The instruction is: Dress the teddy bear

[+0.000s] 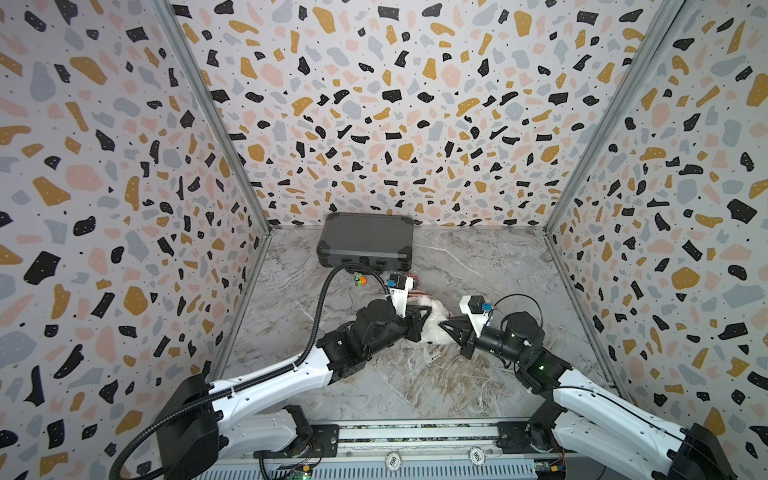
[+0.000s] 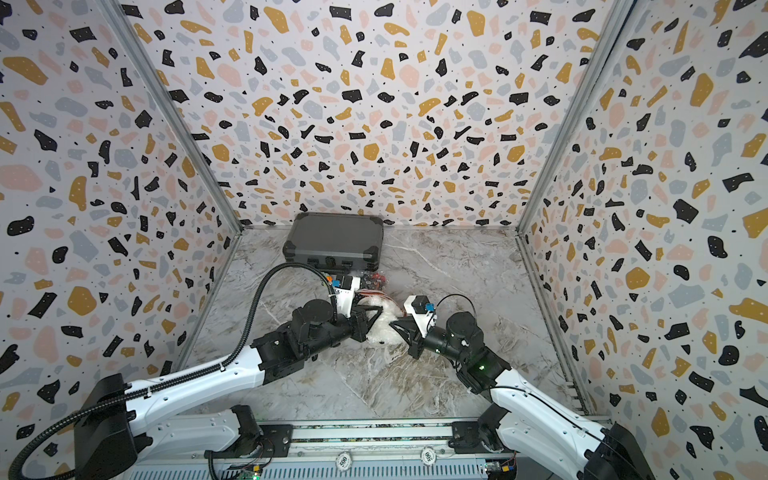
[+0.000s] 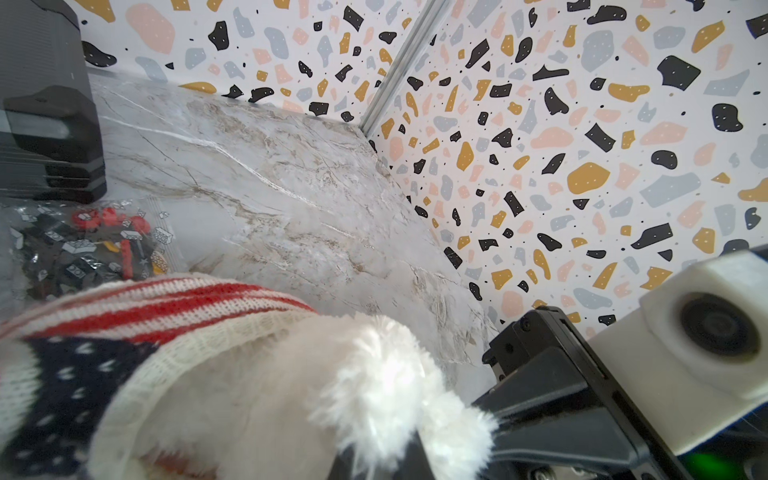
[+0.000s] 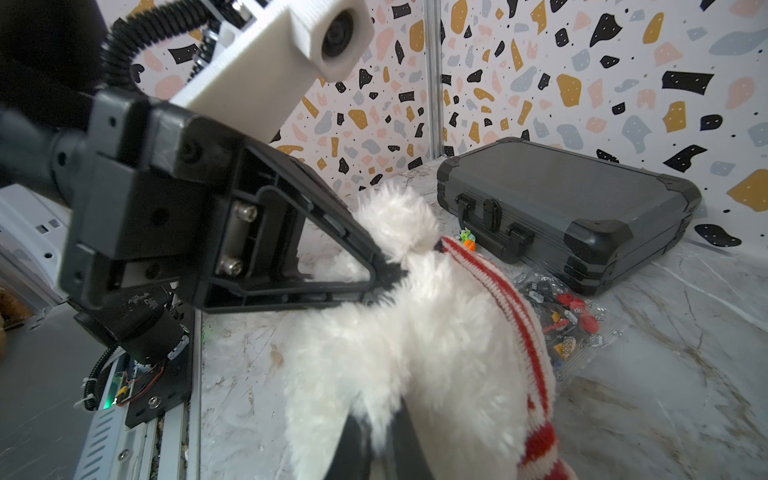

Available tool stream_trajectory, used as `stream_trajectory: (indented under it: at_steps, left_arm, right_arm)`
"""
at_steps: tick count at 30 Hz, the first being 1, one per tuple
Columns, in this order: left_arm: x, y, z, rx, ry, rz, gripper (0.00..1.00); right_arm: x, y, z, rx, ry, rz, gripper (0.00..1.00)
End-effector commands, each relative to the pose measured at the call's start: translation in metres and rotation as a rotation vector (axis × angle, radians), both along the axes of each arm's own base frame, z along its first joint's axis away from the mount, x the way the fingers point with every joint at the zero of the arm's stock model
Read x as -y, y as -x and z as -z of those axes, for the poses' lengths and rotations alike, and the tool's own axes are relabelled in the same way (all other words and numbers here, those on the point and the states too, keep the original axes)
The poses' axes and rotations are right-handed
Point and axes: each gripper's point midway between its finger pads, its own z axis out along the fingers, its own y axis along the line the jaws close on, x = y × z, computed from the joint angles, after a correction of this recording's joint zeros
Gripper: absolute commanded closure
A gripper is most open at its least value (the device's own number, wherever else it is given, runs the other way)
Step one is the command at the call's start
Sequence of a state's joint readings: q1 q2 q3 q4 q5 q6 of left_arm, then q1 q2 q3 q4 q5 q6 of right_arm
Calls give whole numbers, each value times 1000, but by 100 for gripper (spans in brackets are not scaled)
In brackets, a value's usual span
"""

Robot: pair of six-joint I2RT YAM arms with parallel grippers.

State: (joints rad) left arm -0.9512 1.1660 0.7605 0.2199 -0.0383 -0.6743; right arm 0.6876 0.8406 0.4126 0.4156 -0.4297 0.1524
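L pincer (image 4: 388, 278) closed, tips pinching white fur of the teddy bear (image 4: 436, 345) w/ tufts poking out round the tips. Also seen in a top view (image 1: 430, 316), reaching in from the left. R pincer (image 4: 380, 449) comes in from the opposite side. Its 2 fingers (image 4: 353, 444) are close together w/ fur bunched btwn them, so it's gripping the bear too. In a top view R pincer (image 2: 395, 324) sits tip-to-tip near the L one, bear btwn them.

Bear lies mid-desk (image 1: 415, 382), mostly hidden by both arms in both top views. Knit sweater (image 3: 83, 353) is partly on the bear: red/white stripes, navy patch w/ white specks, cream ribbed hem wrapped round the fur. Which limb or end it covers: can't tell.

Clear bag of small bricks (image 4: 569, 316) sits just beside the bear, on the far side. Grey case (image 1: 365, 239) is behind it at the back wall, lid shut. Tiny green/orange bit (image 4: 468, 241) lies by the case front.
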Motion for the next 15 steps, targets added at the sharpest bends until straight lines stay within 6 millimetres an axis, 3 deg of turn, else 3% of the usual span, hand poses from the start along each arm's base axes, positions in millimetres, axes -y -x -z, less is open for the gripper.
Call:
stream_trajectory:
  at_steps: [1,7,10,15]
  left_arm:
    - [-3,-1,-23,49,85,-18,100]
    - [-19,-1,-35,51,168,-38,100]
    - [-28,2,-43,51,251,-23,100]
    - [-36,9,-56,58,334,9,100]
  right_arm:
    - [5,-1,-18,43,-23,32,78]
    - [19,1,-9,29,-35,92,40]
    - [23,4,-5,28,-41,100,34]
    - [21,13,-5,51,-62,63,33]
